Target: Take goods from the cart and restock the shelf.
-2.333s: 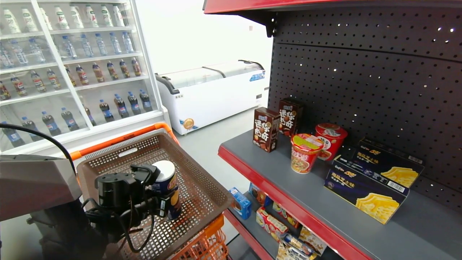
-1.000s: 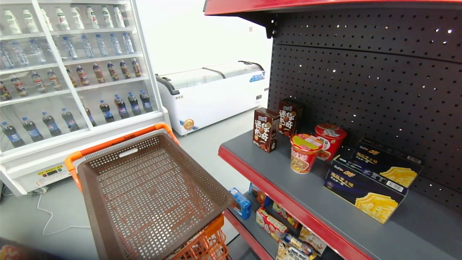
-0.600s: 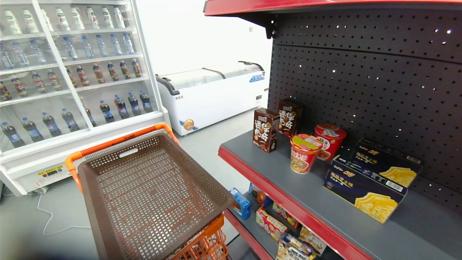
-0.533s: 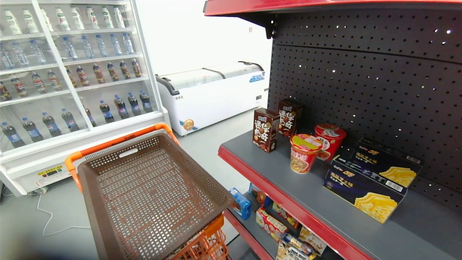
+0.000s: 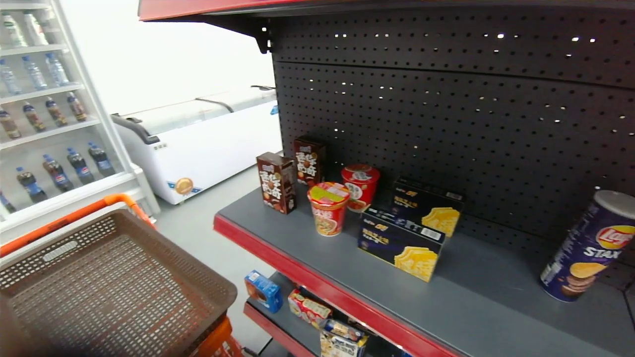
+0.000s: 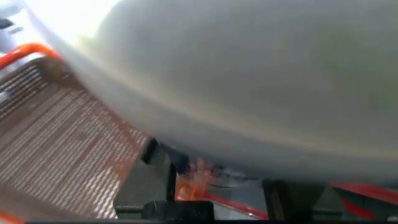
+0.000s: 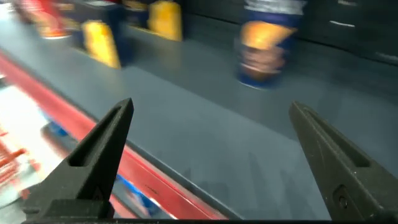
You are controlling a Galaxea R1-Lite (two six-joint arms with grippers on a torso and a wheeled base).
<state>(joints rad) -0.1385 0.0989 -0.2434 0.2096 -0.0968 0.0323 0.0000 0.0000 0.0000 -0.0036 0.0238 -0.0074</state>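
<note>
Head view, by clock face from picture centre:

- Shelf: grey deck with a red front edge, running from centre to 4 o'clock, backed by a black pegboard.
- Chips can: dark blue tube with a pale lid, standing on the shelf deck at 3 to 4 o'clock, close to the pegboard and well apart from the other goods. The right wrist view also shows it, blurred.
- Two dark blue boxes at centre, one behind the other.
- Two cup noodles just beside those boxes, on the 9 o'clock side.
- Two brown boxes, upright, farther toward 10 o'clock near the shelf end.
- Cart basket: brown, perforated, at 8 o'clock, with an orange handle along its far side.
- Lower shelf at 6 o'clock: a blue carton and further packets.
- Chest freezer at 10 o'clock; drinks cooler at 9 o'clock.

Right gripper: jaws spread wide, holding nothing, over the front part of the shelf deck, apart from the can.

Left gripper: blurred; its jaws are partly shut. The basket mesh lies beside it.
</note>
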